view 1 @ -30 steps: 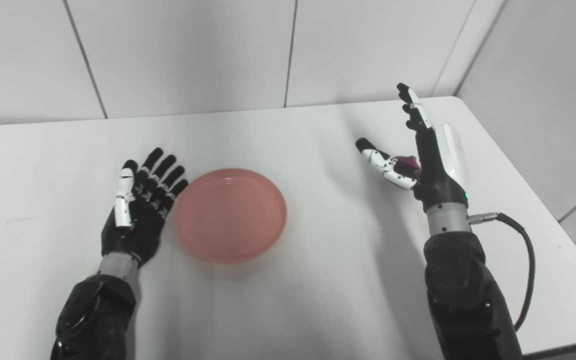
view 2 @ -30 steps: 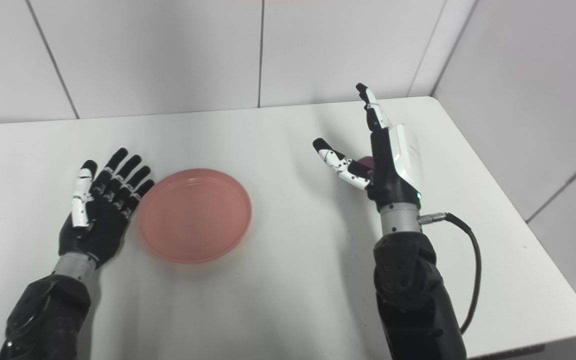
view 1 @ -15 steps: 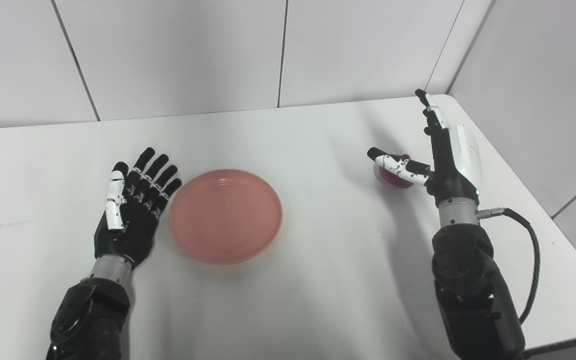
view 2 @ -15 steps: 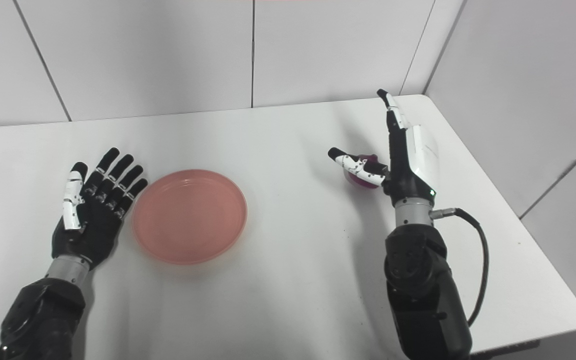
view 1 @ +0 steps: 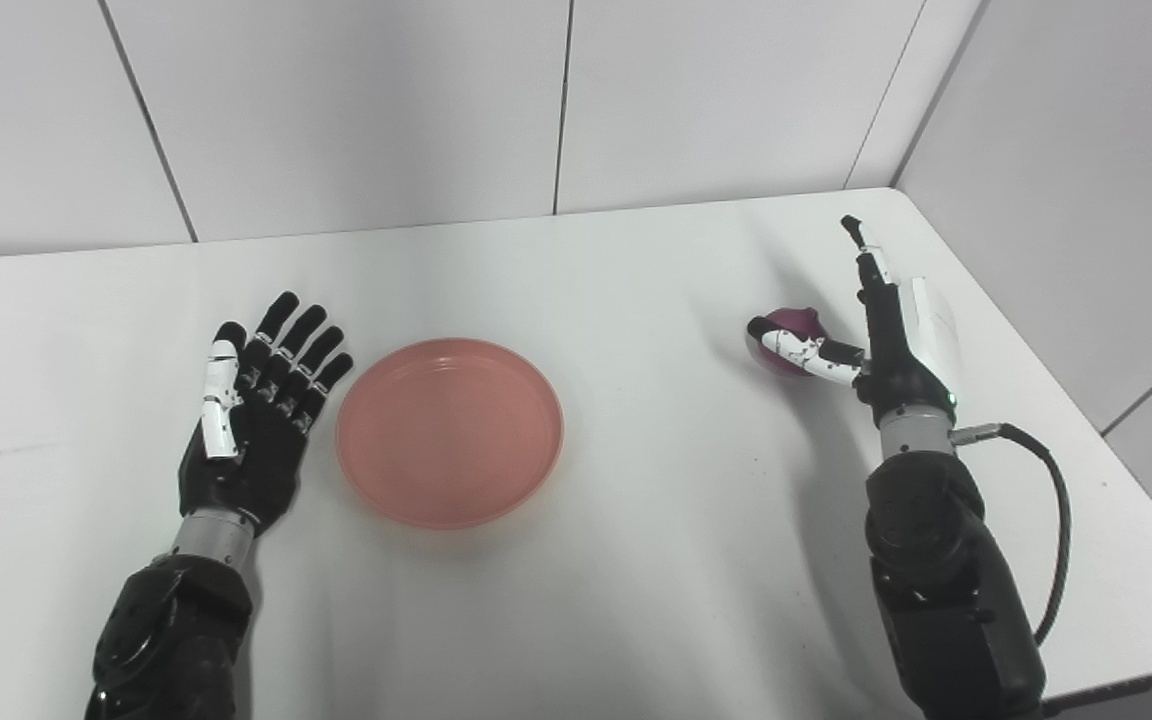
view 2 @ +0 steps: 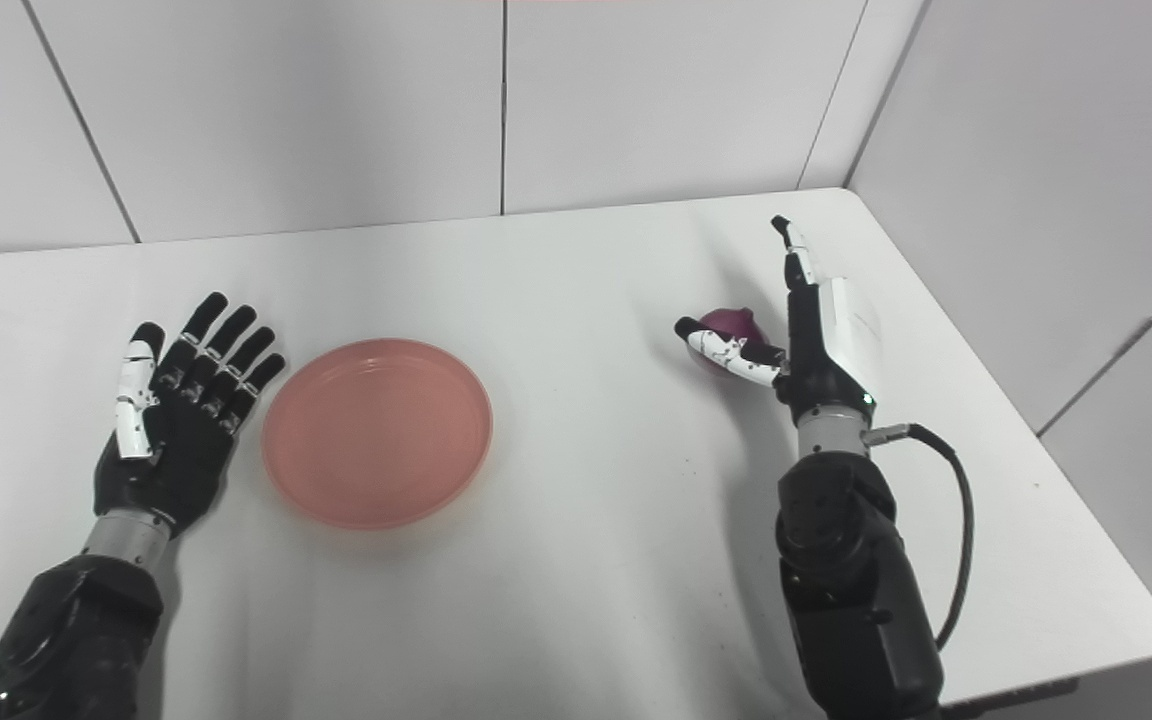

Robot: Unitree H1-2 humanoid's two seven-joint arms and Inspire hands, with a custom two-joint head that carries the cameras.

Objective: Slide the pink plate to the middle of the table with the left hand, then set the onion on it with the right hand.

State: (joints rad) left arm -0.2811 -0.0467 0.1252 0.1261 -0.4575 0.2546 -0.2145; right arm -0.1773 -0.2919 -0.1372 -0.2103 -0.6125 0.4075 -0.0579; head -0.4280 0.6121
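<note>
The right hand (view 1: pixel 881 335), fingers spread and holding nothing, flanks the onion (view 1: pixel 794 330) at the tabletop's (view 1: pixel 636 560) far right — round, firm, likely slippery, best cupped around its middle.

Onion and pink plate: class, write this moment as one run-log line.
pink plate: mid-table, empty | left robot hand: open, beside plate | onion: on table, far right | right robot hand: open around onion, not gripping

A round pink plate (view 1: pixel 450 431) lies empty left of centre, well apart from the purple onion (view 1: pixel 789 333) at right.
</note>
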